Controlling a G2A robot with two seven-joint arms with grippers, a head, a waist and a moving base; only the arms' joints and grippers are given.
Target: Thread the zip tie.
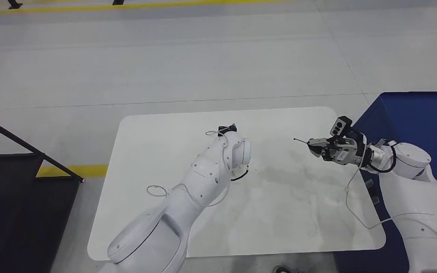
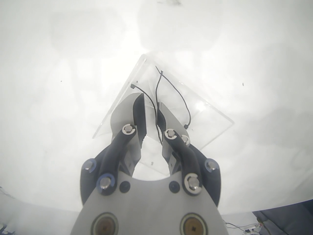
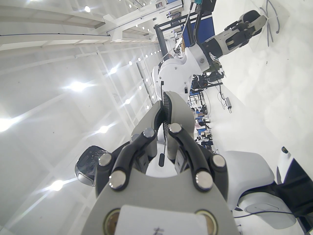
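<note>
On the white table point(image 1: 157, 157), the right gripper point(image 3: 167, 99) hung above the robot's right side with its fingers pressed together on a thin black zip tie point(image 3: 161, 157), whose tail lay behind the fingers while its head poked out past them toward the table's middle. Near the middle of the table, the left gripper point(image 2: 149, 100) pointed down with its fingers nearly shut just over a clear plate point(image 2: 212, 118). Several loose ties point(image 2: 181, 96), also black, lay crossed on that plate, and one of them ran between the fingers.
</note>
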